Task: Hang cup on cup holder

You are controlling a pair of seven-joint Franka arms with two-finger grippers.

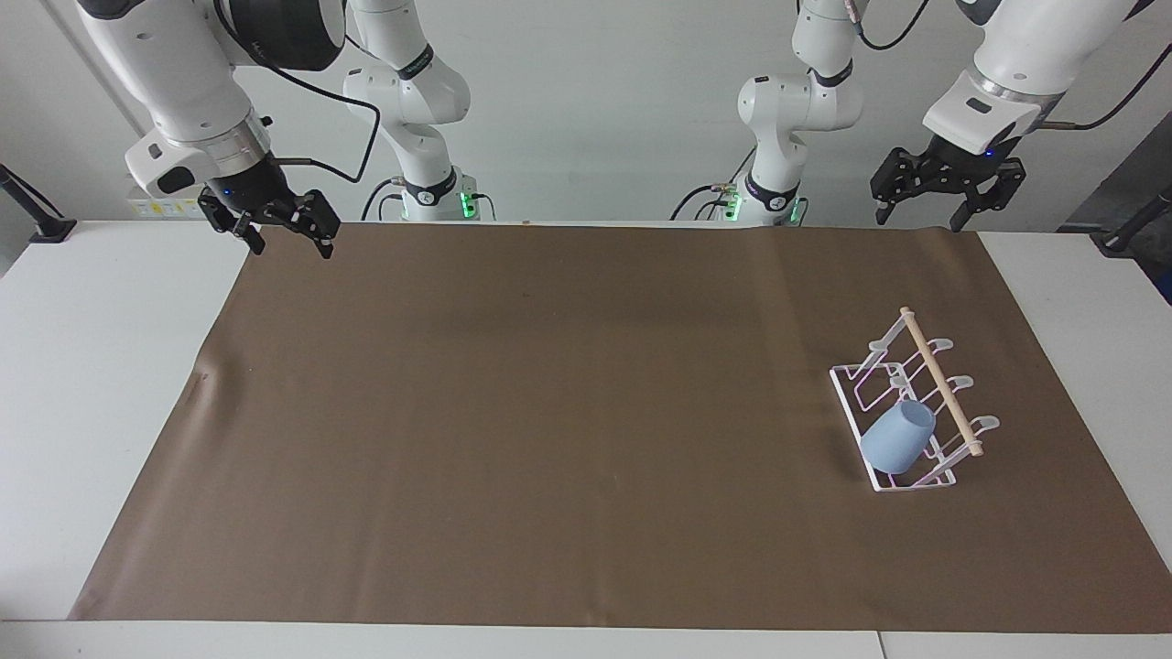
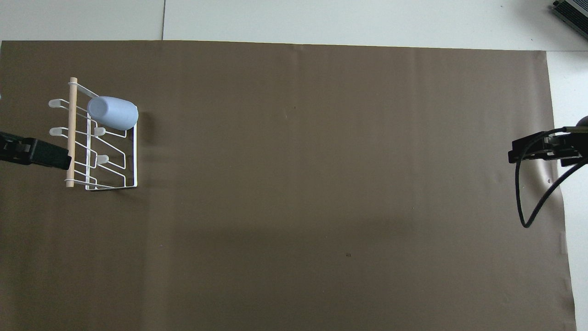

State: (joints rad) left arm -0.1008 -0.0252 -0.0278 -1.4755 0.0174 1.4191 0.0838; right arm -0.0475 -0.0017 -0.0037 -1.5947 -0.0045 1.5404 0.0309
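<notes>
The light-blue cup (image 1: 897,437) sits tilted, mouth-first, on a prong of the white wire cup holder (image 1: 940,377), at the holder's end farthest from the robots. The holder stands on the brown mat toward the left arm's end of the table. In the overhead view the cup (image 2: 113,112) lies beside the holder's wooden dowel (image 2: 71,131). My left gripper (image 1: 916,221) is open and empty, raised over the mat's edge nearest the robots; it also shows in the overhead view (image 2: 46,155). My right gripper (image 1: 291,247) is open and empty and waits over the mat's corner at its own end (image 2: 521,154).
A brown mat (image 1: 549,412) covers most of the white table (image 1: 92,366). A black cable (image 2: 528,197) loops down from the right arm. The mat has a small crease (image 1: 203,377) near the right arm's end.
</notes>
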